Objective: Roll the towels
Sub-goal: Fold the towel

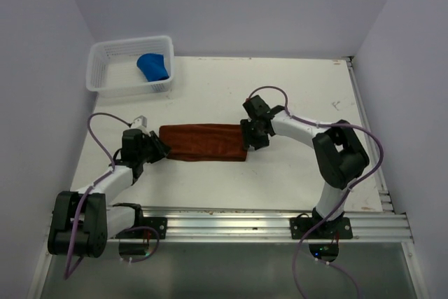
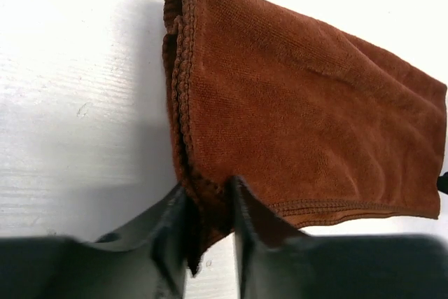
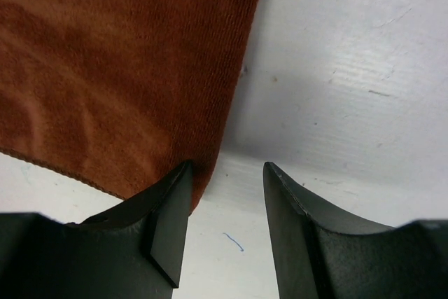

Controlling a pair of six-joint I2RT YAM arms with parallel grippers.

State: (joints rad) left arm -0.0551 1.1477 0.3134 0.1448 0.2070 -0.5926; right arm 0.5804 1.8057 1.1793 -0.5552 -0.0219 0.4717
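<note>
1. The white table (image 1: 294, 96) is flat and pale, with faint scuffs and a short blue mark (image 3: 234, 241) on its surface.
2. A rust-brown towel (image 1: 203, 143) lies on it near the middle, folded into a long band running left to right, its stitched edges doubled at the left end.
3. A white mesh basket (image 1: 119, 89) stands on the far left corner, well apart from the towel.

Two arms of one build. The left arm (image 1: 105, 185) and right arm (image 1: 297, 127) each have white tubular links between bulky matte-black joint housings. A thin purple cable (image 1: 93, 127) runs in loose loops along each arm. The base plates (image 1: 318, 227) are flat and black. The left gripper (image 1: 162, 148) and right gripper (image 1: 250, 139) are black, and their fingers (image 3: 166, 225) are matte and flat-faced, tapering to blunt angled tips.
</note>
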